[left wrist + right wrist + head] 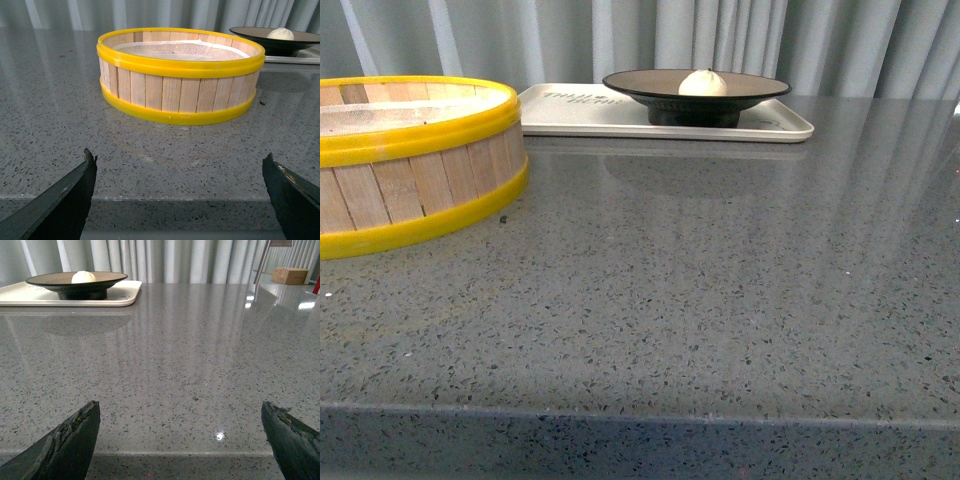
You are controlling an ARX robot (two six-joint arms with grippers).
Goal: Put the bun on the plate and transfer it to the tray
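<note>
Front view first: closest to the camera it's just bare grey speckled desk [700, 330], with neither arm in the shot. A bit further back on the left sits a round wooden steamer [415, 160] with yellow bands at top and bottom, cut off by the left edge of the picture. At the far side of the desk is the tray [580, 112], cream-white with some dark writing on its left part. The plate [696, 88] stands on the right half of the tray, black rim, tan inside, on its raised black foot. The bun [702, 83] sits right in the middle of the plate. Behind all that, grey curtains.

Left wrist view: the left gripper [180, 187] hangs low over the near edge of the desk with its jaws spread wide and nothing between them. The steamer [180, 75] is straight ahead of it, well apart, with a pale liner inside. Past the steamer's far right side you can catch the plate [272, 41] with the bun [280, 34] on it.

Right wrist view: the right gripper [180, 427] is the same deal, jaws wide apart and empty above the near desk edge. Lots of bare desk ahead, then tray [122, 296], plate [75, 282] and bun [83, 277] far off to the left. There's a cardboard box [290, 275] way back on the right.
</note>
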